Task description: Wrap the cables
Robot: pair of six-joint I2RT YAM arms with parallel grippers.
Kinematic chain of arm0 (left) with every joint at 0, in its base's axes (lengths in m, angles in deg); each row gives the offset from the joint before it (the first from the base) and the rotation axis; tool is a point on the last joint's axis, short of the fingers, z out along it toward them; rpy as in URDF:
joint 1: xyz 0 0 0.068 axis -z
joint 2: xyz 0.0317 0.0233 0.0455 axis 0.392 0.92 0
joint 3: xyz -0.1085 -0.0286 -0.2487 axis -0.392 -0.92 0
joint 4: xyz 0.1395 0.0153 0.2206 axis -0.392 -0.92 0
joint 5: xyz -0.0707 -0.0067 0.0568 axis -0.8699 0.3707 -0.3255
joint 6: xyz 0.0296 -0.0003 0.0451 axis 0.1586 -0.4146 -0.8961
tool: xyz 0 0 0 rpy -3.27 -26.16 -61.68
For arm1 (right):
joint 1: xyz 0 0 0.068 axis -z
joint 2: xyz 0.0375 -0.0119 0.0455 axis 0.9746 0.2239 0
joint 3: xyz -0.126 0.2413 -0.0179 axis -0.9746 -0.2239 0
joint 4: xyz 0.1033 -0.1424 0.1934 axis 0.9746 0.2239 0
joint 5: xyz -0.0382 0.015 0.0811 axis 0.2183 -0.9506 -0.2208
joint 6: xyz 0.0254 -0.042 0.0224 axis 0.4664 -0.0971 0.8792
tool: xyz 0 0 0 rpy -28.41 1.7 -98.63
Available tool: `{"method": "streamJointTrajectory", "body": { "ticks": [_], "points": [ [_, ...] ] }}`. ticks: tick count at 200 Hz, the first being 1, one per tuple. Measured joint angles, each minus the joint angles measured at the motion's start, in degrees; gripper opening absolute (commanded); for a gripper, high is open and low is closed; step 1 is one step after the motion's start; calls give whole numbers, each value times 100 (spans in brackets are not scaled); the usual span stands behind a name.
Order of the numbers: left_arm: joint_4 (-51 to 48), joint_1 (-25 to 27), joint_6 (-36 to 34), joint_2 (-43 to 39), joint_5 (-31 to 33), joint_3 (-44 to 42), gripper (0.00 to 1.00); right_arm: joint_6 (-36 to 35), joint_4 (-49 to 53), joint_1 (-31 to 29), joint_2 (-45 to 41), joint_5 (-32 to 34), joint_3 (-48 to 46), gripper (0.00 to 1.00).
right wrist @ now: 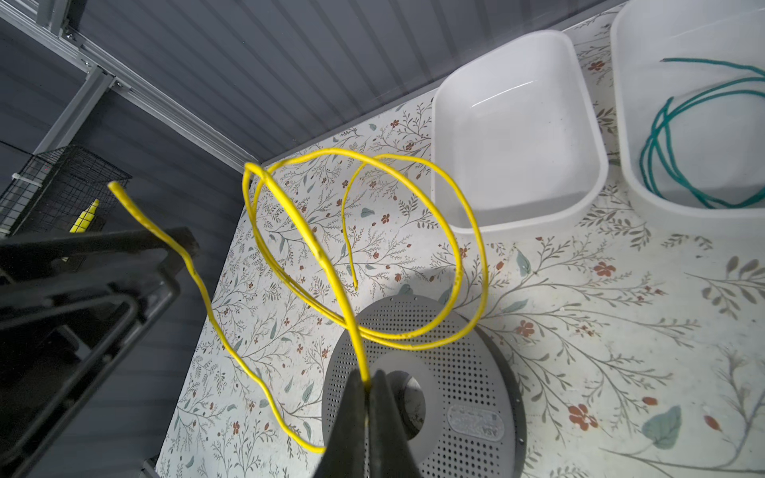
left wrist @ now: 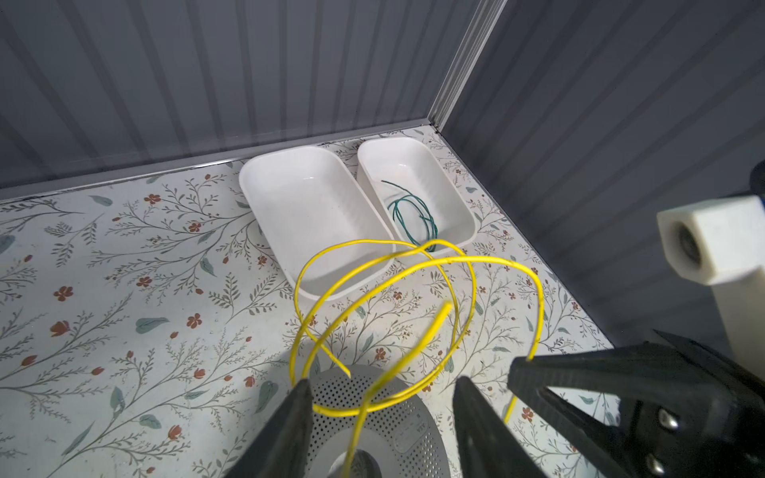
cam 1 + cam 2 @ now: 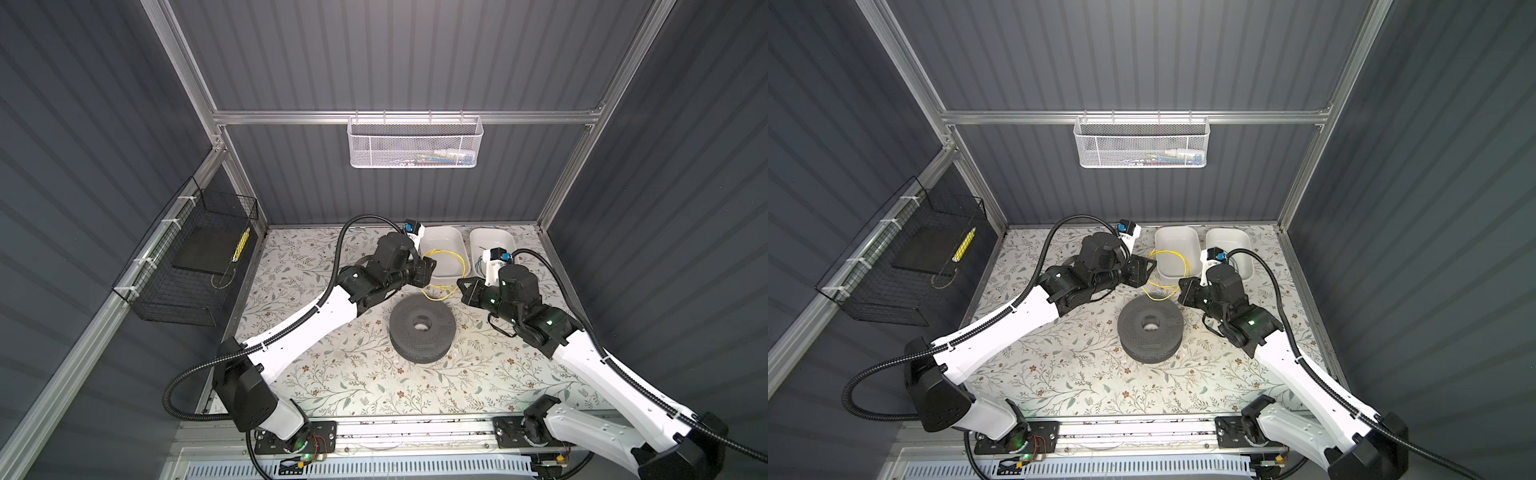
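The cables show as one thin yellow wire (image 3: 435, 298) (image 3: 1158, 296) curled into springy loops, hanging in the air above the far edge of a dark grey perforated spool (image 3: 422, 328). My right gripper (image 1: 367, 374) is shut on one strand of the yellow wire (image 1: 359, 347), high above the table, beyond and to the right of the spool's centre hole. My left gripper (image 2: 383, 380) is open, and strands of the wire (image 2: 476, 259) cross the gap between its fingers without being pinched. In both top views the two grippers face each other across the loops, left (image 3: 428, 270) and right (image 3: 463, 286).
Two white trays stand at the back: the near one (image 3: 444, 237) is bare inside, the right one (image 3: 492, 237) holds a green wire (image 2: 414, 215). A black wire basket (image 3: 187, 270) hangs on the left wall and a white mesh basket (image 3: 415, 141) on the back rail.
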Motion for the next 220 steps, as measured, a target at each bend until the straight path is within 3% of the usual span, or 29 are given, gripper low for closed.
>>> {"method": "streamJointTrajectory", "body": {
  "ticks": [32, 88, 109, 140, 196, 220],
  "points": [
    [11, 0, -42, 4, 210, 2, 48, 15, 0, -66, -72, 74, -26, 0],
    [92, 0, -153, 157, 289, 4, 47, 55, 0, -138, -103, 129, -26, 0],
    [120, 0, -195, 232, 275, 4, 34, 72, -2, -144, -105, 151, -26, 0],
    [177, 0, -203, 249, 291, 4, 28, 98, -42, -164, -105, 238, -59, 0],
    [570, 0, -15, -107, 385, -474, 0, 385, -660, -160, -87, 494, -592, 0],
    [863, 0, 157, -520, 627, -1032, 0, 662, -1121, -160, 13, 507, -780, 0]
  ]
}}
